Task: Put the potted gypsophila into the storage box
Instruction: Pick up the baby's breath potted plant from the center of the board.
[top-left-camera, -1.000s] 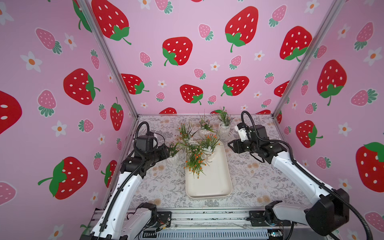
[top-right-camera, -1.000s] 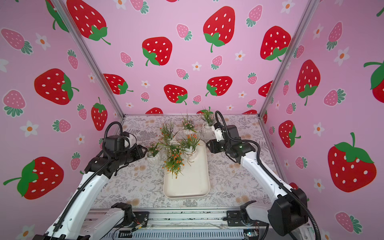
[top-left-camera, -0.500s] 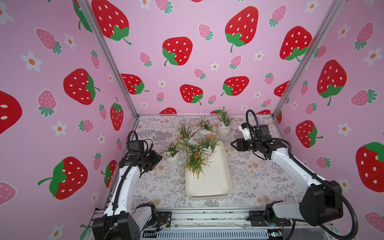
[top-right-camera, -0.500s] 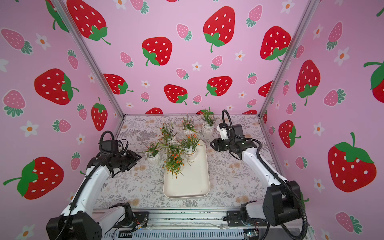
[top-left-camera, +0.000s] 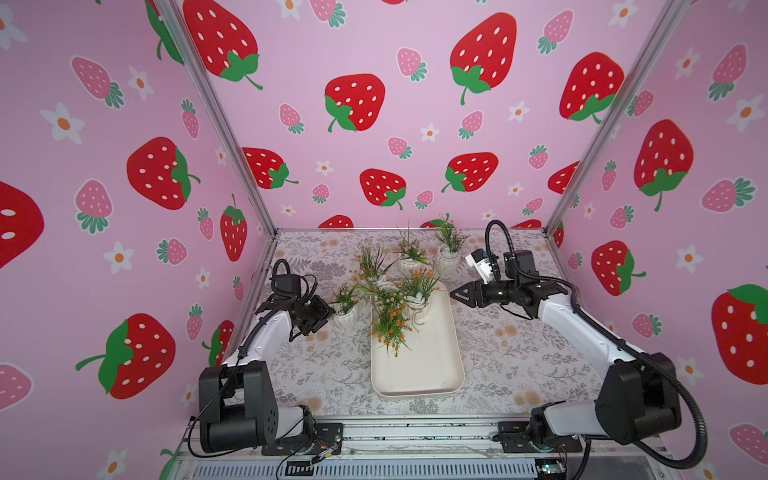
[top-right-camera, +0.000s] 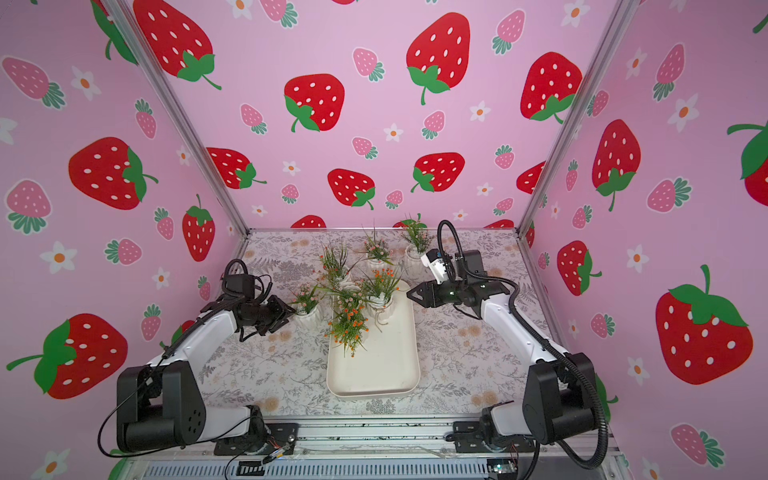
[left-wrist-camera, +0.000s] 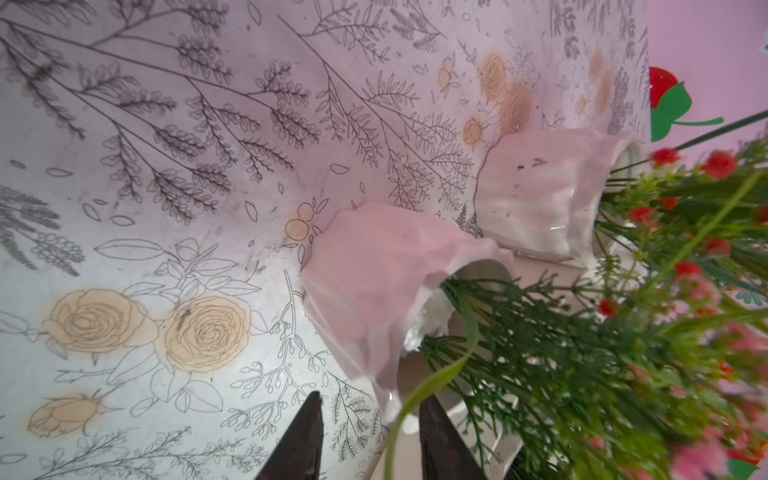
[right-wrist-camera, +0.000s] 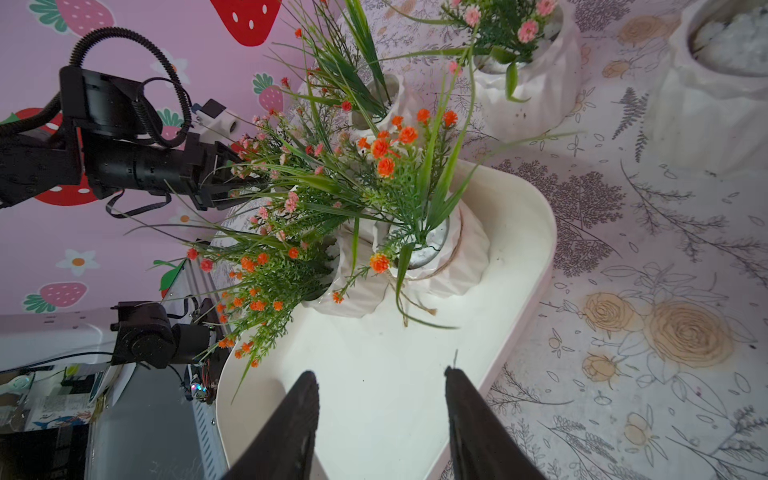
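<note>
Strawberry-print pink walls (top-left-camera: 374, 166) ring the floral tabletop (top-left-camera: 332, 365); left tool (left-wrist-camera: 369, 397) and right tool (right-wrist-camera: 380, 372) both stand spread.

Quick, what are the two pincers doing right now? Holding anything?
Left pincer: open, tips at a potted gypsophila, not gripping it yet.
Right pincer: open, empty, over the storage box.

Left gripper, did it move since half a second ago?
Yes. In both top views the left gripper moved down, closing up on the white pot standing beside the storage box.
</note>
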